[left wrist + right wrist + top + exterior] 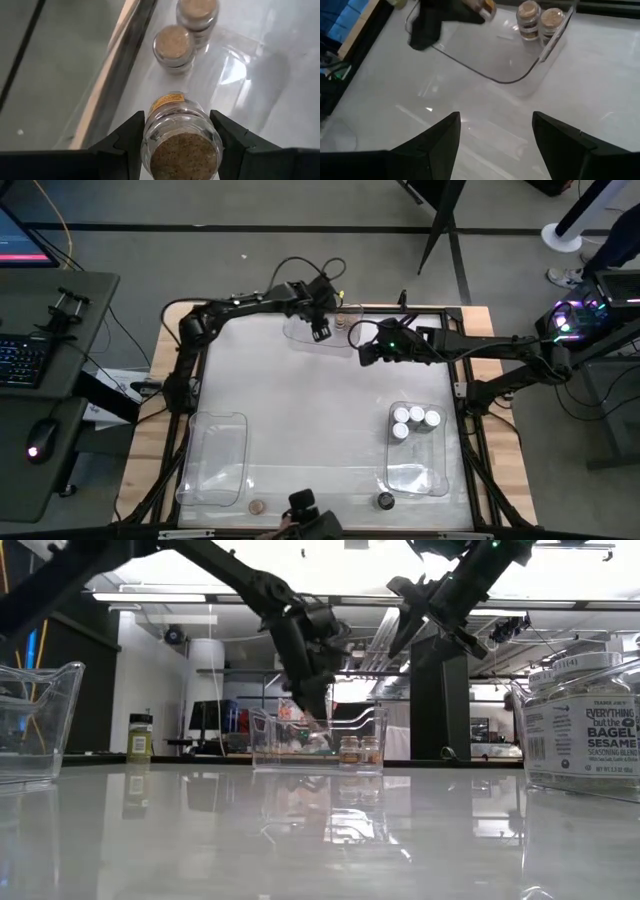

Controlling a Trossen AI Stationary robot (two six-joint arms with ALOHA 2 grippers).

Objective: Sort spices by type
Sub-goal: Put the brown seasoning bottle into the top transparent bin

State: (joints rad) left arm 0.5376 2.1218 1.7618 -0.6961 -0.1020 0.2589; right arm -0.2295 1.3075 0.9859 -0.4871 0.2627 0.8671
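Here, your left claw (180, 145) was pinching a tan-lidded spice jar (181, 137), its two fingers pressed against the jar's sides, and it hung over the clear bin (305, 335) at the far edge of the desk (310, 410). Two more tan-lidded jars (185, 30) already stood side by side in that bin, just beyond the one you held.

Your right claw (495, 132) was spread and held nothing; it hovered above the desk near that same far bin, on the right side.

Further out, the bin on the right (415, 475) held four white-lidded jars (414, 421), grouped at its far end. The bin on the left (215, 460) looked to hold nothing. Two jars were loose on the desk at the near edge: a tan-lidded one (256, 506) and a dark-lidded one (386, 500).

So you seemed past the halfway mark. The white lids looked sorted, and the tan group would number three once you had set this jar down. The loose tan jar still needed to join them, and the dark jar needed a home, likely the left bin.
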